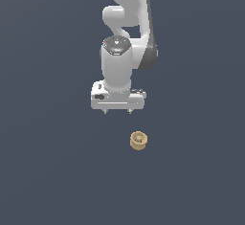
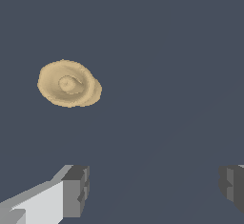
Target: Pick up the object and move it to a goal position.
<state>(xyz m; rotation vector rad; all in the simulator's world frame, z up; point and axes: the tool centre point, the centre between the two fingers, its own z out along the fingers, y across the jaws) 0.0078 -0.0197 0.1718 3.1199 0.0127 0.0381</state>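
The object point(image 1: 138, 140) is a small tan-yellow round spool with a recessed top and a central knob, lying on the dark floor. In the wrist view the object point(image 2: 68, 83) lies ahead of the fingers and off to one side, outside the gap between them. My gripper point(image 1: 117, 111) hangs above the floor, up and toward the exterior view's left of the object, not touching it. Its fingers point(image 2: 76, 189) stand wide apart with nothing between them, so the gripper point(image 2: 155, 187) is open.
The white arm point(image 1: 125, 23) rises behind the gripper toward the top of the exterior view. A flat dark blue-grey floor point(image 1: 48, 171) fills everything else in view.
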